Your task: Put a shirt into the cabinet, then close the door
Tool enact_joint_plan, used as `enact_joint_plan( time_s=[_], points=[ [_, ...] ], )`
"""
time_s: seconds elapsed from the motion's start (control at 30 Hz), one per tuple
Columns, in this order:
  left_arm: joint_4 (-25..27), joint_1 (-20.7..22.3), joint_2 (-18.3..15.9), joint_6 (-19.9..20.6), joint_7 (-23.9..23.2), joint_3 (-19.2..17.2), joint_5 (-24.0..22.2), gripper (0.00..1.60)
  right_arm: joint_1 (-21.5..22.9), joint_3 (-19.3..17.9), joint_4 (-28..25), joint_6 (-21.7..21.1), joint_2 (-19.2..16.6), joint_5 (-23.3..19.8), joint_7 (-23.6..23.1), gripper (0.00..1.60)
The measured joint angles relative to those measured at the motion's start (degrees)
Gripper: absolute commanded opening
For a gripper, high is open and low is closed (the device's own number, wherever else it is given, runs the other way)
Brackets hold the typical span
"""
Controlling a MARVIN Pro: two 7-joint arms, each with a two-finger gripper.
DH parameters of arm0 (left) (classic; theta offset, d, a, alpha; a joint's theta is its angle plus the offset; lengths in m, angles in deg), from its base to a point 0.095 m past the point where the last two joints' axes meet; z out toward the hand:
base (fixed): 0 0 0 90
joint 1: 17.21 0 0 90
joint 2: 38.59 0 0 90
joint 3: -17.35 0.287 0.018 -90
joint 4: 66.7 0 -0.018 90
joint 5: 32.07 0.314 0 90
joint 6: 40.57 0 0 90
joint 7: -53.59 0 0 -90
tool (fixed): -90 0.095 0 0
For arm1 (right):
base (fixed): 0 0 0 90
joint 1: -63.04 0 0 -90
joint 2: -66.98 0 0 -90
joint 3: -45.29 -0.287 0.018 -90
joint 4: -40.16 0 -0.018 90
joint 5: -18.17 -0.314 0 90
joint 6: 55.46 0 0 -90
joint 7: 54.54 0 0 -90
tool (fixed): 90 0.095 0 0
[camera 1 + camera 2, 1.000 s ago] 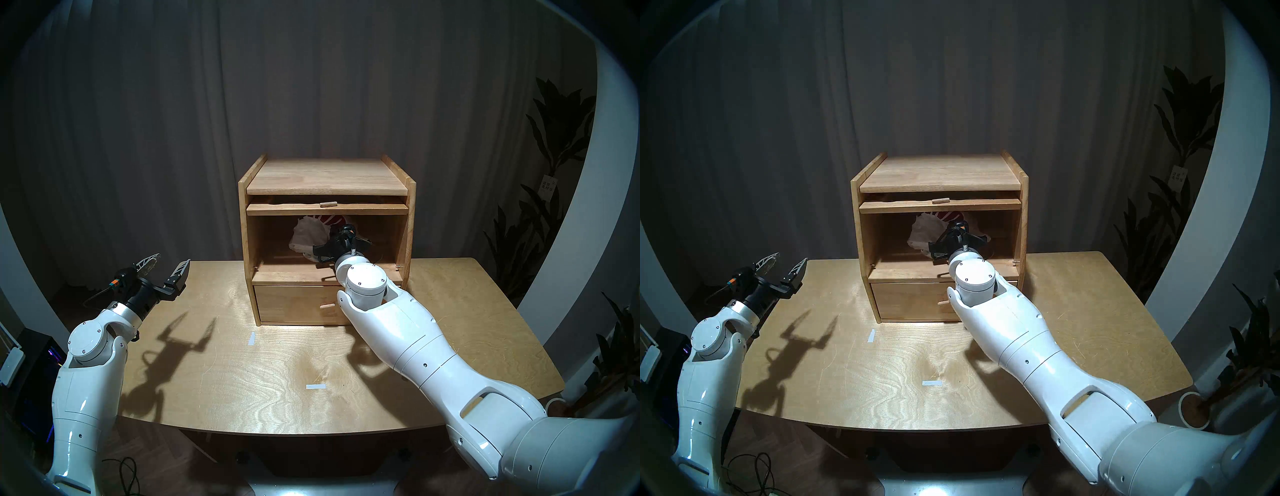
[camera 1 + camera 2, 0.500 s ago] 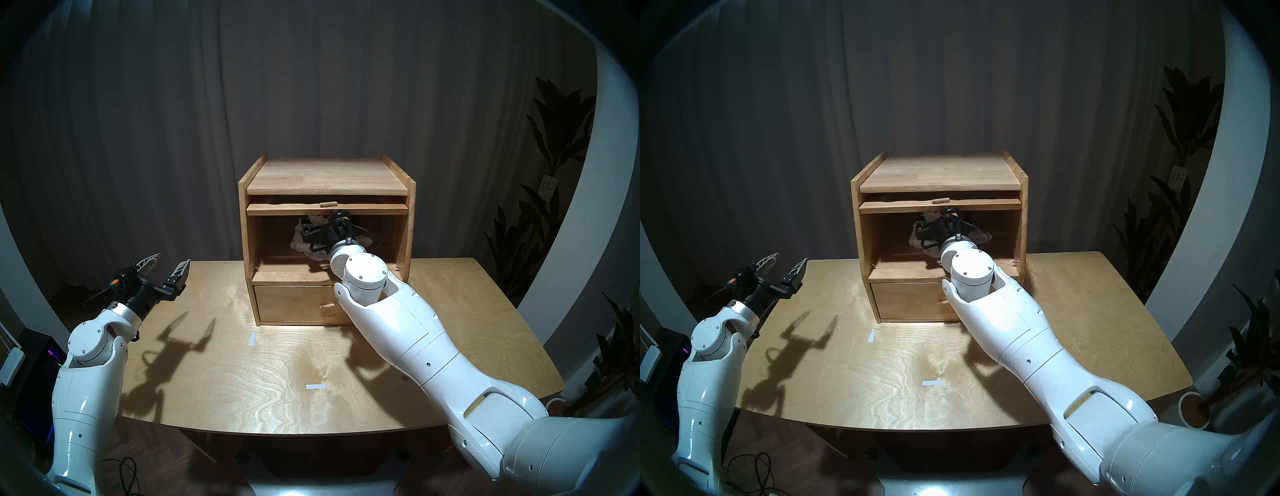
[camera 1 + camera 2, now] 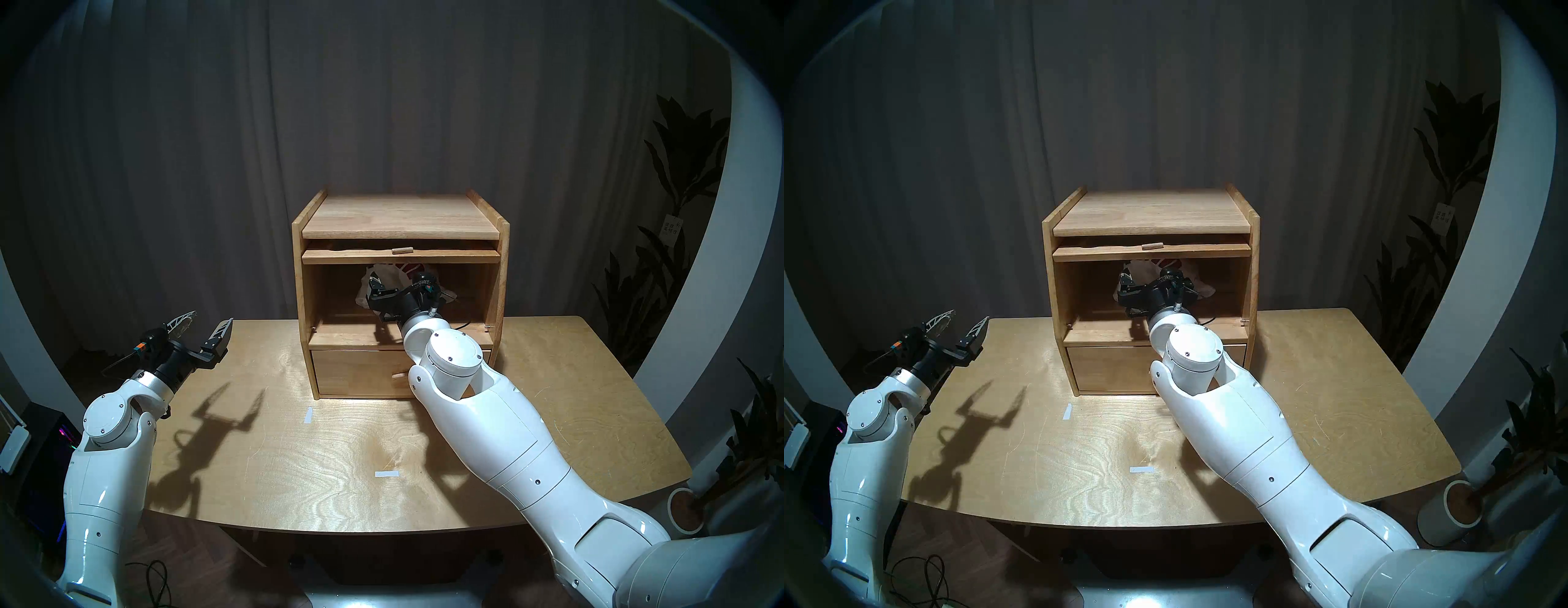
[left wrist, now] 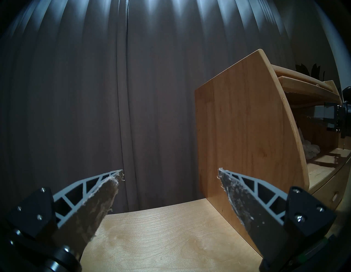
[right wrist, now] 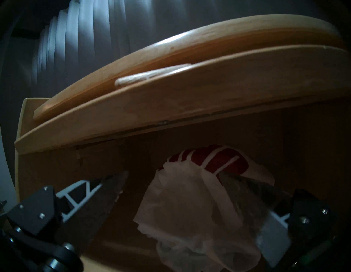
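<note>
Cabinet (image 3: 401,220): on the table (image 3: 297,458), landmark.
Shirt (image 3: 384,271): crumpled at the back of the cabinet's upper compartment.
Door (image 3: 401,254): slid in flat under the cabinet top.
My right end effector (image 5: 173,175): released, in the cabinet mouth, fingers flanking the shirt.
My left end effector (image 3: 208,325): released, left of the cabinet.

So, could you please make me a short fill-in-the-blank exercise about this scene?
1. The crumpled white cloth shirt with red letters lies inside the light-brown wooden cabinet's ____ compartment.
2. The right gripper has its jaws ____.
3. The open left gripper hovers above the pale wooden ____.

Missing words: upper; open; table
</note>
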Motion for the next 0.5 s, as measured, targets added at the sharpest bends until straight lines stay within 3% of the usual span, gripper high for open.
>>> enact_joint_plan(
  time_s=[0.5],
  points=[
    [-0.3, 0.0, 0.0, 0.0, 0.0, 0.0, 0.0, 1.6, -3.0, -0.4, -7.3, -1.0, -1.5, -3.2, -1.3, 1.6]
  ],
)
